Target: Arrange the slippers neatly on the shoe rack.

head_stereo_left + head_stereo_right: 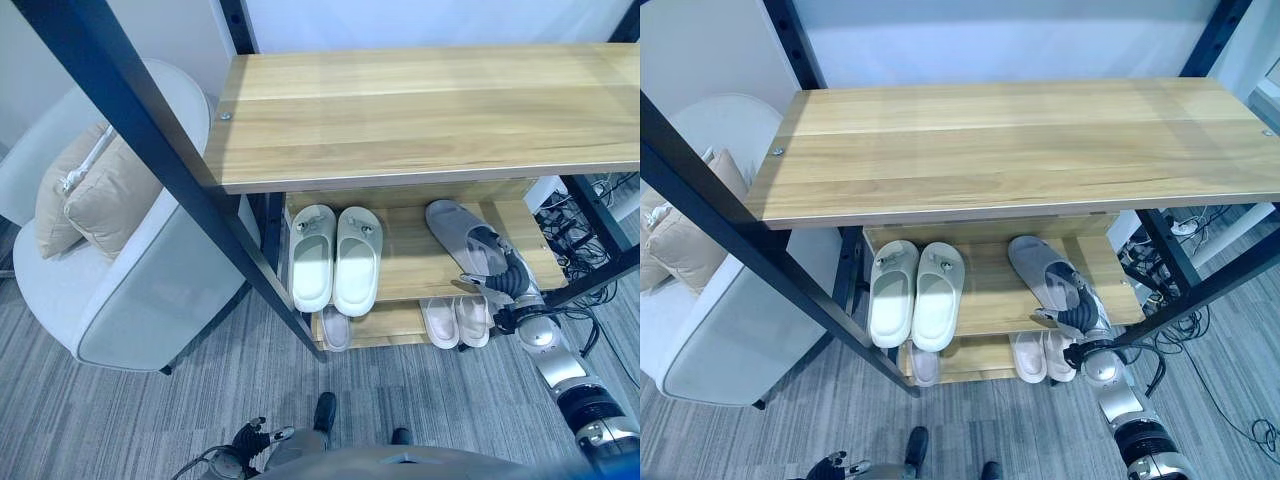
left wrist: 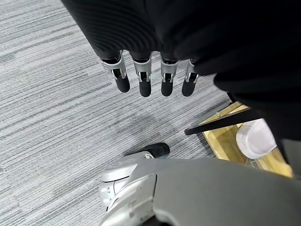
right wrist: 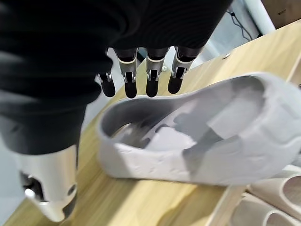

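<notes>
A grey slipper (image 1: 455, 235) lies slanted on the right of the shoe rack's middle shelf (image 1: 410, 262), heel toward me. My right hand (image 1: 505, 276) is at that heel. In the right wrist view its fingers (image 3: 141, 75) reach straight over the slipper's (image 3: 211, 136) opening and the thumb (image 3: 47, 193) stands apart on the wood, so the hand is open. A pale green-white pair (image 1: 335, 258) sits side by side on the shelf's left. My left hand (image 1: 250, 440) hangs low over the carpet with relaxed fingers (image 2: 143, 75), open and holding nothing.
The wide wooden top shelf (image 1: 420, 110) overhangs the middle one. On the bottom shelf sit a beige pair (image 1: 455, 320) and one pale slipper (image 1: 335, 328). A white armchair (image 1: 130, 290) with cushions (image 1: 90, 195) stands left of the rack. Cables (image 1: 570, 235) lie at the right.
</notes>
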Tool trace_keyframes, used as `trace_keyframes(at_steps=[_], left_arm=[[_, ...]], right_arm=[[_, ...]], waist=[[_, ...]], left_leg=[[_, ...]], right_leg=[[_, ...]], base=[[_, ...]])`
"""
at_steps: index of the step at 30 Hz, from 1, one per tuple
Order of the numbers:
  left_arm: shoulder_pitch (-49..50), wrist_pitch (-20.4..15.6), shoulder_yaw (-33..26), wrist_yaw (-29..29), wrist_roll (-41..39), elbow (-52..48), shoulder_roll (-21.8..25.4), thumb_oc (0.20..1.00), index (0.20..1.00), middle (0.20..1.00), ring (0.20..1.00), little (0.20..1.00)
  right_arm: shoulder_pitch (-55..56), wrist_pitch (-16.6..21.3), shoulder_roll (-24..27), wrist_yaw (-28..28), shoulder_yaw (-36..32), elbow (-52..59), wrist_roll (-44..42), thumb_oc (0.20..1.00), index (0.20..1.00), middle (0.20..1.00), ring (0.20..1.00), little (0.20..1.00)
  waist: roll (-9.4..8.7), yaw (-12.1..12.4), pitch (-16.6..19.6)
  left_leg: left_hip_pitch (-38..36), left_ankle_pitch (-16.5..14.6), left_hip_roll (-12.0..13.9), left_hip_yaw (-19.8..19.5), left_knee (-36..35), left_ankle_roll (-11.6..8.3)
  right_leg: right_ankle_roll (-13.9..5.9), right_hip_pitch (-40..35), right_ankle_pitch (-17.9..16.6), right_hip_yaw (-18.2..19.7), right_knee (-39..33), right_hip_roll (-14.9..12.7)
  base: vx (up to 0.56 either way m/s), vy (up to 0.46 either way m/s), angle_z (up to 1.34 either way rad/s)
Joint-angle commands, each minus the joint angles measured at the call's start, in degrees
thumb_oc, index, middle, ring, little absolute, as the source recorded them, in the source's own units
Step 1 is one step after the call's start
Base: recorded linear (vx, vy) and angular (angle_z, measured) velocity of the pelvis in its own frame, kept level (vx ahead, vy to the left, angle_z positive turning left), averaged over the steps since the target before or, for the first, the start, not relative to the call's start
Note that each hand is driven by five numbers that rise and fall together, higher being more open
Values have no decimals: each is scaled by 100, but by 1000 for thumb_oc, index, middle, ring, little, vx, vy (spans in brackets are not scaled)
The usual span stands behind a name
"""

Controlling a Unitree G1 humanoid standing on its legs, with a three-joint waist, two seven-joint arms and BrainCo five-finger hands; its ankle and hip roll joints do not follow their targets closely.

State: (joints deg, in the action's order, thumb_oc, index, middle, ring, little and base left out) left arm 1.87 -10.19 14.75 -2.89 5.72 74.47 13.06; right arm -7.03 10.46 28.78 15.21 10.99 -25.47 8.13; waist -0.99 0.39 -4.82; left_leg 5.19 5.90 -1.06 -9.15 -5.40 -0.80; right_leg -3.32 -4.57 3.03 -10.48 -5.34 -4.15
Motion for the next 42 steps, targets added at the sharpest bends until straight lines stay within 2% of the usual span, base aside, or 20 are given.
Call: trace_keyframes(at_steps=[1,10,17,21,42], left_arm=[[-75,89,98,-48,156,590,-38,1000,1000,1000,1000,1000],[-72,87,93,-69,219,608,-50,1000,1000,1000,1000,1000],[-97,102,155,-90,216,598,-31,1000,1000,1000,1000,1000],[-87,174,208,-151,155,636,-29,1000,1000,1000,1000,1000],[-67,211,217,-285,207,641,-30,1000,1000,1000,1000,1000]], right_arm=[[96,280,39,-139,-10,446,-56,1000,1000,1000,1000,1000],[231,414,-66,-225,-128,702,-435,1000,1000,1000,1000,1000],[3,393,-252,-385,156,374,-841,1000,1000,1000,1000,1000],[-223,344,-624,-529,409,-23,-1757,1000,1000,1000,1000,1000],[-528,329,-733,-640,742,292,-1912,1000,1000,1000,1000,1000]], waist=[[-83,98,101],[-119,60,105],[-123,82,113],[-113,118,108],[-133,189,125]], left_leg=[[-227,-646,135,363,40,-51],[-254,-669,147,413,40,-49],[-265,-677,145,446,40,-50],[-259,-669,147,457,40,-61],[-282,-671,170,447,40,-81]], right_leg=[[-179,120,5,-31,34,-205],[-185,118,-4,-5,34,-214],[-181,123,3,7,34,-212],[-179,130,2,10,34,-212],[-146,84,30,-29,34,-187]], base=[[0,0,0],[0,0,0],[0,0,0],[0,0,0],[0,0,0]])
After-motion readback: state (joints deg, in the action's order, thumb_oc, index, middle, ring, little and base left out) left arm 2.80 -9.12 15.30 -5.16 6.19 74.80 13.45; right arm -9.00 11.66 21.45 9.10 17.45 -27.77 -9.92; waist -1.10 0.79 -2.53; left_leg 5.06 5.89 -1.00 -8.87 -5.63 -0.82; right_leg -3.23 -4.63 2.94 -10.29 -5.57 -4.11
